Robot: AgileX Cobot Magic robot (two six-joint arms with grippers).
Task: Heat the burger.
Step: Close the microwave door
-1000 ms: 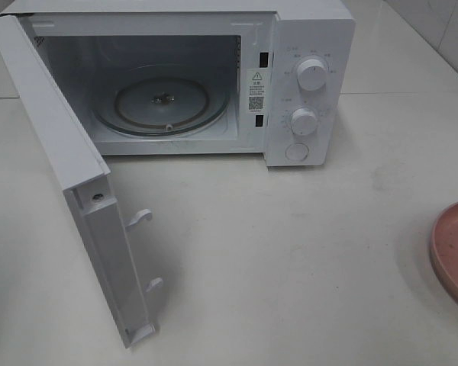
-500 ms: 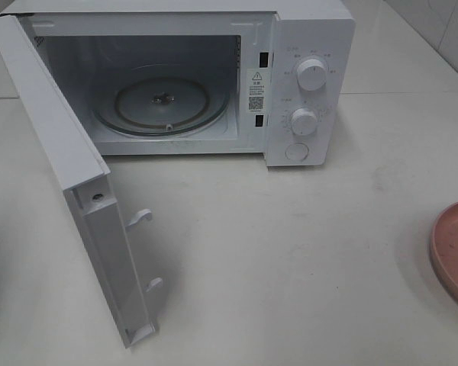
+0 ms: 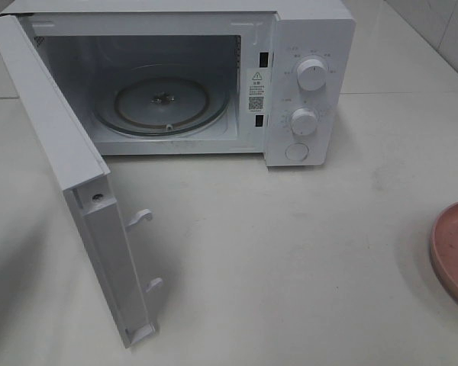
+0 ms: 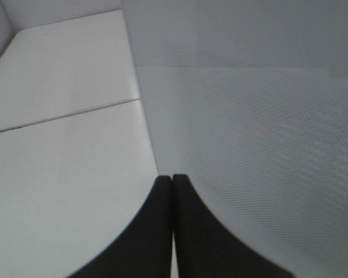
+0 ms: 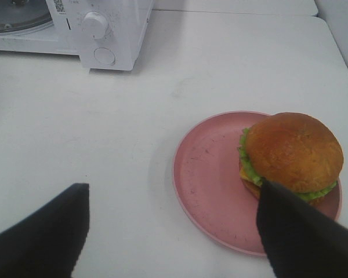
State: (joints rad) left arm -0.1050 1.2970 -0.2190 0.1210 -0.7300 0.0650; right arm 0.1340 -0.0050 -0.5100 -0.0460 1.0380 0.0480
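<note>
**A:** What stage of the heating task is shown?

**B:** A late one. The microwave (image 3: pixel 214 76) stands at the back of the tabletop (image 3: pixel 290 252) with its door (image 3: pixel 69 183) swung fully open and the glass turntable (image 3: pixel 162 103) bare. Heating and unloading therefore appear done; closing the door is judged still to come.

**A:** Where is the burger?

**B:** The burger (image 5: pixel 291 155) sits on the pink plate (image 5: pixel 211 179), toward the plate's side away from the microwave, well apart from the oven. In the high view only the plate's edge shows at the right border; the burger is out of frame there.

**A:** And the claws?

**B:** The right claw (image 5: pixel 173 229) is spread wide and holds nothing; one fingertip (image 5: pixel 296 231) overlaps the burger's near edge in the wrist view, though contact cannot be confirmed. The left claw (image 4: pixel 172 191) is pressed together on nothing, close beside a white speckled panel, probably the door.

**A:** The next step?

**B:** Presumably pushing the microwave door closed with the left claw.
</note>
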